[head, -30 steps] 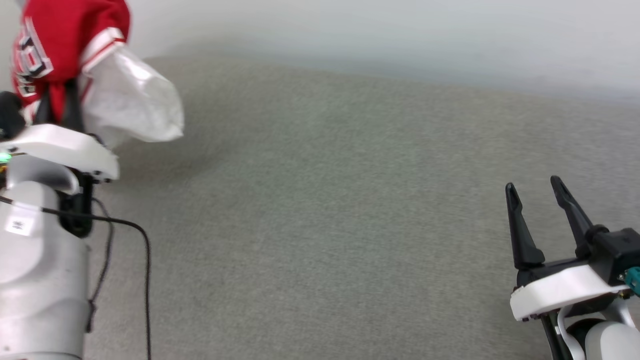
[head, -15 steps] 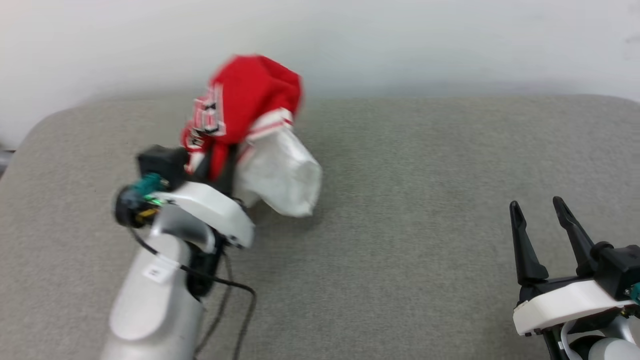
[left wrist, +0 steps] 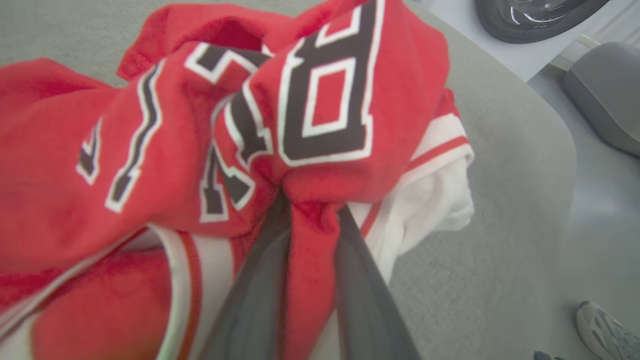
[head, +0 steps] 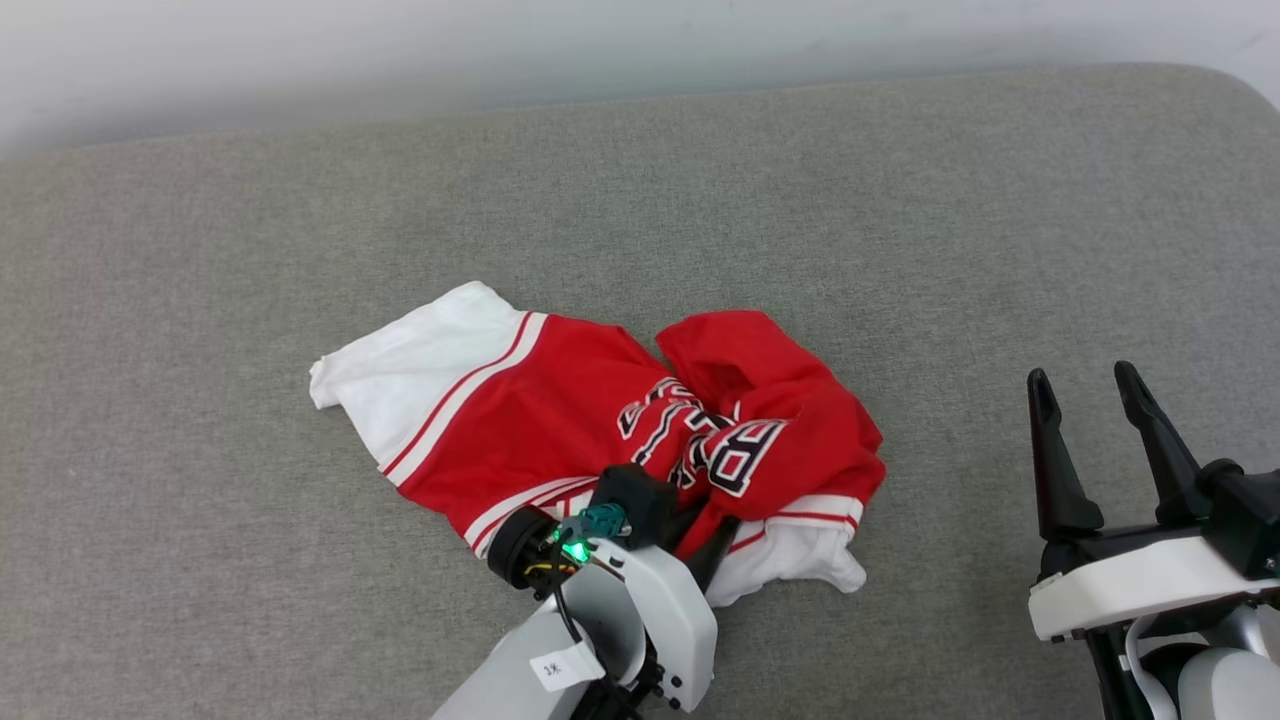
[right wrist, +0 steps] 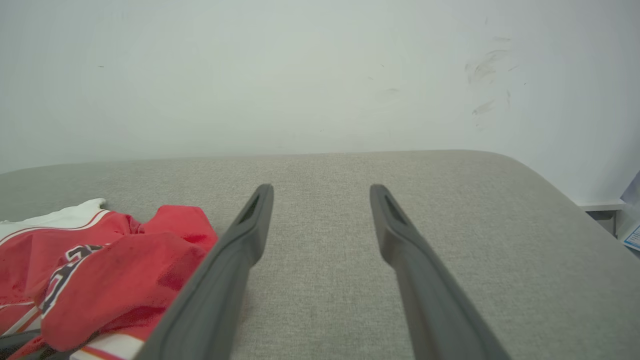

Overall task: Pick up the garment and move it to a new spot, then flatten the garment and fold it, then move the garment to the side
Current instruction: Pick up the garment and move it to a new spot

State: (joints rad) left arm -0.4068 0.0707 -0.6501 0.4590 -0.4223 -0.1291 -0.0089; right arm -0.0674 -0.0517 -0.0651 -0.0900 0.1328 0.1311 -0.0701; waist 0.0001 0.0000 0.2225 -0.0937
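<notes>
Garment (head: 560, 420) lies crumpled on the grey upholstered surface (head: 900, 250), left of centre. Its right half is bunched over itself, so folds break up the black lettering and the word cannot be read.

Left gripper (head: 712, 548): fingertips are buried in the near edge of the cloth in the head view. The left wrist view shows the left gripper (left wrist: 311, 210) clenched on a pinched fold of red fabric between both fingers.

Right gripper (head: 1083, 378): spread wide and holding nothing, near right, well apart from the shirt. Its arm is cut off by the frame edge.

The left wrist view also takes in floor beyond the surface's rounded edge and a pale shoe (left wrist: 605, 325).

The garment's long axis runs left to right. One white sleeve (head: 400, 375) points far-left, and the other is tucked at the near right.
</notes>
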